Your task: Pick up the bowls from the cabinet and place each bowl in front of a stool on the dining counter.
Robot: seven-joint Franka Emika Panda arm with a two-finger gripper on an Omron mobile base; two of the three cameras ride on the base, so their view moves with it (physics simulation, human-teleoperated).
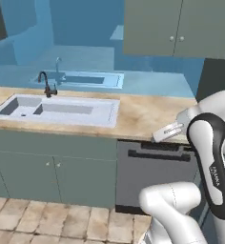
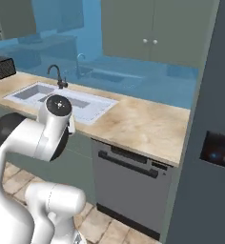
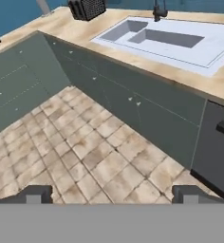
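Observation:
The grey-green wall cabinet (image 1: pixel 176 26) hangs above the worktop at the upper right, and both its doors are closed, with two small pale knobs side by side. In the right base view the cabinet (image 2: pixel 150 28) is at the top middle. The bowls are hidden. The stool and the dining counter are out of view. My gripper (image 3: pixel 113 195) is open, its two dark fingertips (image 3: pixel 35 194) far apart with nothing between them, and it points down at the tiled floor in front of the base cabinets. My arm (image 1: pixel 209 157) is folded low, well below the cabinet.
A white sink (image 1: pixel 57 109) with a dark faucet (image 1: pixel 47 85) is set in the wooden worktop (image 1: pixel 148 116). A dark dishwasher front (image 1: pixel 155 171) sits under it. A black toaster (image 2: pixel 2 66) stands at the left, and a tall dark fridge (image 2: pixel 214 143) bounds the right.

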